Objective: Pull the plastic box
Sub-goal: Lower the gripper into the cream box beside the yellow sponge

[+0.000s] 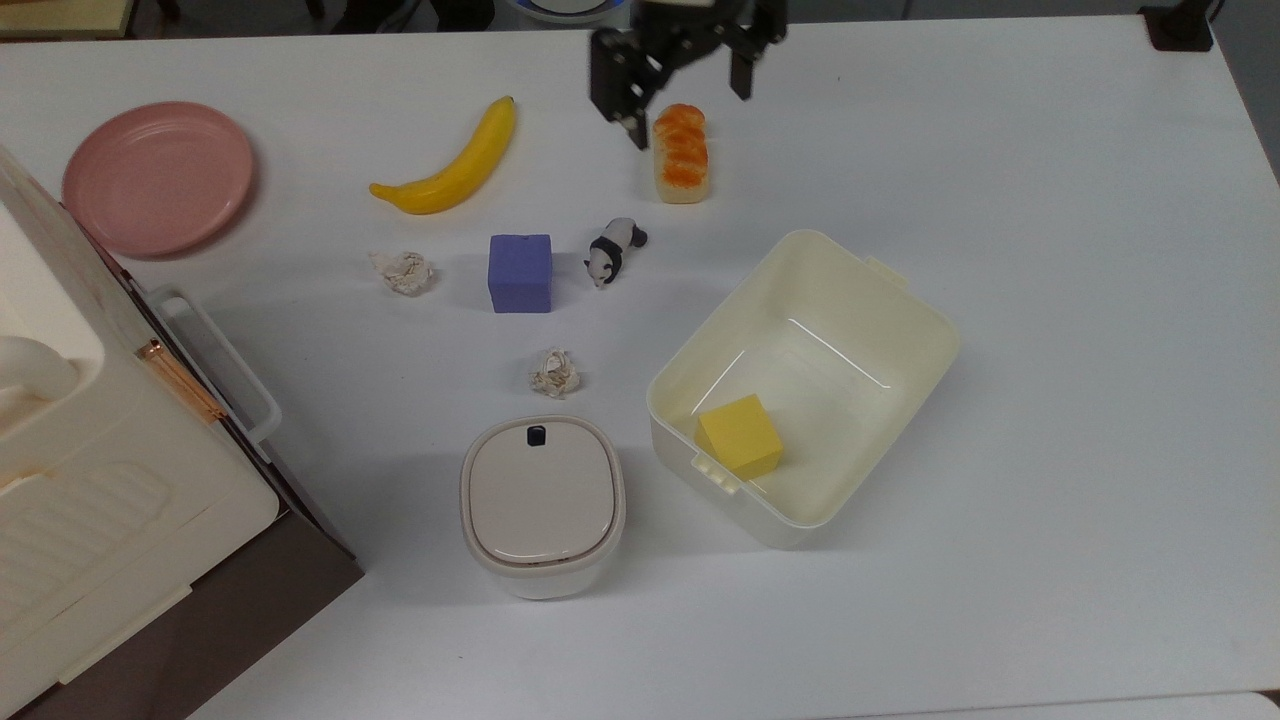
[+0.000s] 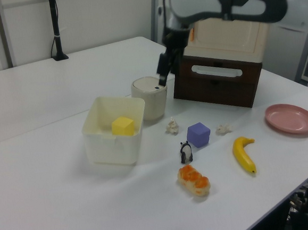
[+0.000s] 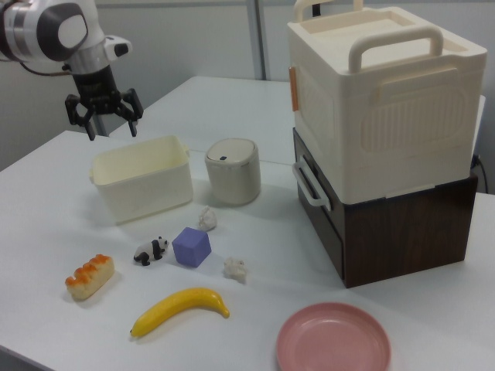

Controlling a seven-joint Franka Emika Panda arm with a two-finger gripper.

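Note:
The plastic box (image 1: 905, 300) is a pale cream tub lying at an angle on the white table in the top view's right half, with a yellow cube (image 1: 740, 435) inside near one short end. It also shows in the left view as the plastic box (image 2: 114, 147) and in the right view as the plastic box (image 3: 143, 189). My gripper (image 1: 688, 100) hangs open and holds nothing. In the top view it overlaps the bread, well away from the box. In the right view the gripper (image 3: 110, 127) hovers above the box's far left corner. In the left view the gripper (image 2: 163, 74) appears in front of the lidded container.
A beige lidded container (image 1: 542, 500) stands to the top view's left of the box. A purple cube (image 1: 520, 272), toy panda (image 1: 612, 250), bread (image 1: 681, 160), banana (image 1: 450, 165), two paper wads and a pink plate (image 1: 158, 175) lie around. Stacked storage bins (image 1: 100, 500) fill the left edge.

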